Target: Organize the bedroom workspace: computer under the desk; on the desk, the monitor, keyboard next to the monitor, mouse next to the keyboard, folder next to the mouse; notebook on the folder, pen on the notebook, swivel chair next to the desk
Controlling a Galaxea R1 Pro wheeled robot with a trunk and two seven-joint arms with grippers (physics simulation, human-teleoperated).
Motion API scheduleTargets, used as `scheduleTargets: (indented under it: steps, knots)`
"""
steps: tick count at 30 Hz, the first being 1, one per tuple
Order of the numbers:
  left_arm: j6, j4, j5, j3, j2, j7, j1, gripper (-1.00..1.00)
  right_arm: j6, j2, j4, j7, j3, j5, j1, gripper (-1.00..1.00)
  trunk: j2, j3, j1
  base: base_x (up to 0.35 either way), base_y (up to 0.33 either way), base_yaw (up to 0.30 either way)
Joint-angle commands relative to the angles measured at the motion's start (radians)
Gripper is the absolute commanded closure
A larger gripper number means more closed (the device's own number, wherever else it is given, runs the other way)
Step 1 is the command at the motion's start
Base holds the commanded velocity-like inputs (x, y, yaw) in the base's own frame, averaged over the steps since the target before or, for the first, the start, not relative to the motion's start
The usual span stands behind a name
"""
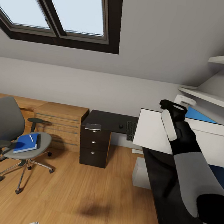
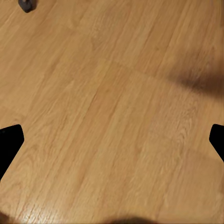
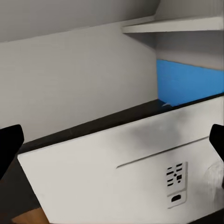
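My right gripper [image 3: 112, 154] hangs spread wide just behind the white monitor [image 3: 121, 172] on the desk [image 1: 107, 120], its fingers [image 3: 9, 144] not touching it. My left gripper [image 2: 112, 144] is spread over bare floor [image 2: 112, 93].

- One swivel chair [image 1: 14, 129]
- One blue folder [image 1: 25, 143]
- One pen [image 1: 31, 138]
- One keyboard [image 1: 131, 130]
- One mouse [image 1: 121, 126]
- One white monitor [image 1: 152, 132]
- Two wall shelves [image 1: 214, 99]
- Three black counter drawers [image 1: 94, 146]

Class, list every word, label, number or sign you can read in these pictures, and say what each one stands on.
No readable text anywhere.
Back of the white monitor: a small dark patterned mark above a port, too blurred to read.
Blue notebook on the swivel chair: cover shows no lettering.
Keyboard on the desk: keys too small to read.
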Motion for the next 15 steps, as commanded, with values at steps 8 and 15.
scheduleTargets:
  steps: [8, 15]
  knots:
    - [-0.005, 0.001, 0.012, -0.017, 0.004, 0.003, -0.001, -1.00, 0.004, 0.049, 0.138, -0.009, 0.006, -0.008, -0.092, -1.00, -0.001, -0.001, 0.000, 0.069, 0.023, 0.000]
    - [-0.005, 0.001, 0.012, -0.018, 0.002, 0.004, -0.001, -1.00, 0.011, 0.106, 0.311, -0.002, 0.007, -0.016, -0.182, -1.00, -0.001, -0.001, 0.000, 0.283, 0.079, 0.000]
